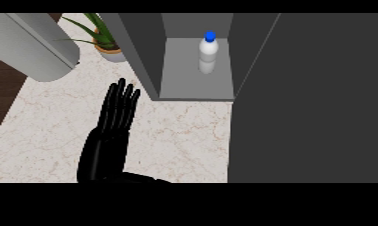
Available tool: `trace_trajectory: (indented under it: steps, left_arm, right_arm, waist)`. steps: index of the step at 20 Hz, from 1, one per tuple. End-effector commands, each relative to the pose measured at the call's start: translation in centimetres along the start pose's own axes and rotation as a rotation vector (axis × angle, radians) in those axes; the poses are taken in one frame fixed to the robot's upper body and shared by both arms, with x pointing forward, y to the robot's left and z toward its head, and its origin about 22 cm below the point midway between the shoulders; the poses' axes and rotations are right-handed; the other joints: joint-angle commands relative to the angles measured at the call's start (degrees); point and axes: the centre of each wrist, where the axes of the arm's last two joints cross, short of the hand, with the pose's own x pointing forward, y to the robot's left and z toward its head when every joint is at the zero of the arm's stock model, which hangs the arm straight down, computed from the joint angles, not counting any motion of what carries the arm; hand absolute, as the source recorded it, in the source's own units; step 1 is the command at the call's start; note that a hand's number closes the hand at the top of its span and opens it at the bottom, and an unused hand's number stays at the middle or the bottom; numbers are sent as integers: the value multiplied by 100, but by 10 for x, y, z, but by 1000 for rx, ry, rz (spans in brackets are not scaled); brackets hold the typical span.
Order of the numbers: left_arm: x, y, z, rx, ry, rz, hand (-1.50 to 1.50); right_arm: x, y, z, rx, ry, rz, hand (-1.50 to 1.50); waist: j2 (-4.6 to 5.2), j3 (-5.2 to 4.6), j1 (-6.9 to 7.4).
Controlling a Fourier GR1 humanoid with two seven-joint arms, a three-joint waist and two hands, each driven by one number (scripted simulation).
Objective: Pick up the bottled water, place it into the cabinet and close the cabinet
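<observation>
Left hand (pixel 111 130) lower left, fingers straight, empty | bottled water (pixel 209 52) upright inside cabinet (pixel 196 87) | door (pixel 303 105) open: swing it shut without knocking the bottle

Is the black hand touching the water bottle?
Apart. The head view shows the left hand over the counter, with bare counter between it and the bottled water standing inside the cabinet.

Bottled water (pixel 208 52) upright in cabinet (pixel 193 87); plant (pixel 103 37) left of cabinet.
</observation>
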Motion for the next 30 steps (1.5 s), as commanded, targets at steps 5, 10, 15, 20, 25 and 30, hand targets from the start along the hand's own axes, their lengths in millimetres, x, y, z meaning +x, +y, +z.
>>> trace_trajectory:
  steps: [5,10,15,20,25,30]
  left_arm:
    - [12,31,28,21,0,-8,-150]
    - [22,27,34,60,-26,-2,-150]
    - [34,44,46,47,-16,-16,-150]
    - [33,54,52,49,-6,-3,-150]
    - [46,69,58,58,-13,-11,-150]
    - [52,79,55,53,-40,-8,-150]
  right_arm:
    - [47,32,-33,94,-34,203,150]
    - [43,50,-50,133,-38,189,150]
    - [49,63,-71,187,-72,262,150]
    - [44,68,-93,219,-75,297,150]
    - [41,73,-115,227,-69,319,150]
    - [38,78,-133,249,-76,349,150]
  waist:
    - [-6,-22,47]
    - [-44,-22,-1]
    - [-22,-35,160]
    - [-24,-56,200]
    - [-44,-55,226]
    - [-38,-53,192]
